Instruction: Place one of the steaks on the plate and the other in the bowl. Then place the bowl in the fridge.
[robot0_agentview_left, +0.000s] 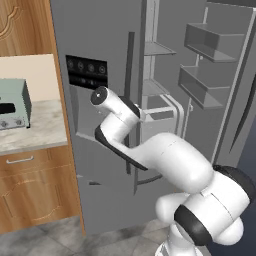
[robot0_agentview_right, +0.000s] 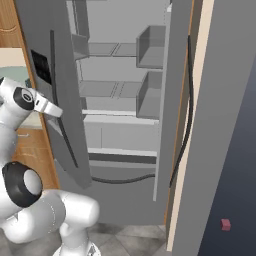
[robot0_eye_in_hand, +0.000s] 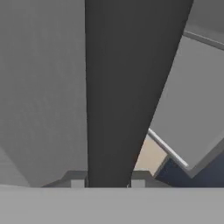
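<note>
1. The gripper (robot0_eye_in_hand: 107, 183) is clamped on the long dark handle (robot0_eye_in_hand: 127, 87) of the fridge (robot0_agentview_left: 110, 45). In the hand view the handle runs straight up between the two finger tips, which sit close against it on either side, nearly closed with the bar between them.

2. From the left base view, the arm reaches up and forward to the left door (robot0_agentview_left: 95, 165), with the wrist near the dark handle, just below the black dispenser panel (robot0_agentview_left: 87, 73).

3. The right base view looks into the fridge: the right door (robot0_agentview_right: 220, 125) hangs wide, grey shelves (robot0_agentview_right: 107, 89) and door bins (robot0_agentview_right: 150, 47) show inside, and the left door stands partly swung.

4. The steaks, plate and bowl cannot be placed from these views. A worktop (robot0_agentview_left: 35, 132) with a pale green toaster oven (robot0_agentview_left: 12, 104) sits left of the fridge.

5. My read: this is door-handling, making room so the bowl can go in.

6. To do it well, keep the squeeze firm but let the wrist turn with the door, so the pull follows the hinge's arc and does not drag straight back.

7. Keep the handle centred between the fingers; if it rides toward the tips, the grip could slip off.

8. Watch the elbow (robot0_agentview_left: 170, 155), which sits close to the door face; a wide swing could pinch it.
</note>
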